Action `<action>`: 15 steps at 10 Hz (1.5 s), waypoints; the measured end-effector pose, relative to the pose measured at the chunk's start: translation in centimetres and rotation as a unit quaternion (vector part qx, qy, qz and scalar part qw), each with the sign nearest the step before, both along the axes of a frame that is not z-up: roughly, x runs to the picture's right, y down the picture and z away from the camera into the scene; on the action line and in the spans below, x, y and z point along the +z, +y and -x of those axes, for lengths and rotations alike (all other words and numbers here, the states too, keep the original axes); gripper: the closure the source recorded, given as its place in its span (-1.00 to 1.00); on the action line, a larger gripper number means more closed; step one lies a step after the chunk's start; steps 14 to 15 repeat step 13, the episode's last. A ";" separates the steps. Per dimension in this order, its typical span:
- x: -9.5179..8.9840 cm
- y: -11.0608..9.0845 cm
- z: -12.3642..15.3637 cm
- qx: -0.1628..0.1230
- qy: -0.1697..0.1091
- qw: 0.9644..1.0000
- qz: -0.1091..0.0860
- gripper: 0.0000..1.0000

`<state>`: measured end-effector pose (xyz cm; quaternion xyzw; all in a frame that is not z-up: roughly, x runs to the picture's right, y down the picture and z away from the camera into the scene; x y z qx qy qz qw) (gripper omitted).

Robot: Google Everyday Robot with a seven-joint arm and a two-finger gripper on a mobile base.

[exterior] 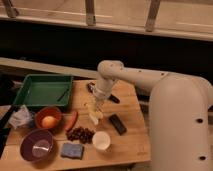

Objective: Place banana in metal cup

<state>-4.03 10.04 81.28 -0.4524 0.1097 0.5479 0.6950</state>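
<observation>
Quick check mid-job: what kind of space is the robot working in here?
Probably an indoor lab or office test area: a small wooden table set with toy food and a green tray, beside a railing. The gripper hangs over the table's middle.

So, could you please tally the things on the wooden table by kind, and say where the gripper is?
Bowls: 2, purple bowl and orange bowl.
Trays: 1, green tray.
Cups: 1, white cup.
Sponges: 1, blue sponge.
Food items: 4, banana, red pepper, grapes, round fruit.
Total of these: 9.
The gripper hangs over the banana.
</observation>
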 end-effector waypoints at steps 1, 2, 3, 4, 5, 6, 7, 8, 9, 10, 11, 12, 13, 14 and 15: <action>0.3 0.0 0.0 0.000 0.001 1.000 0.003 -0.23; 0.5 0.0 0.0 0.000 0.001 1.000 0.004 -0.23; 0.5 -0.1 0.1 -0.001 0.001 1.000 0.004 -0.23; 0.5 -0.3 0.0 0.000 0.004 1.000 0.001 -0.23; 0.3 -0.7 -0.4 0.001 0.011 1.000 -0.003 -0.23; 0.1 -1.3 -0.9 0.005 0.019 1.000 -0.012 -0.23; -0.1 -1.7 -1.2 0.007 0.024 1.000 -0.018 -0.23; -0.3 -2.2 -1.6 0.009 0.032 0.999 -0.027 -0.23; -0.5 -3.3 -2.5 0.014 0.048 0.998 -0.043 -0.23; -0.5 -4.3 -3.4 0.018 0.064 0.996 -0.056 -0.23; -0.4 -5.9 -4.6 0.026 0.088 0.993 -0.078 -0.23; -0.4 -7.5 -5.8 0.037 0.115 0.987 -0.103 -0.23; -0.5 -9.2 -7.4 0.055 0.146 0.979 -0.130 -0.23; -0.5 -9.2 -7.4 0.055 0.146 0.979 -0.130 -0.23; -0.5 -9.2 -7.4 0.055 0.146 0.979 -0.130 -0.23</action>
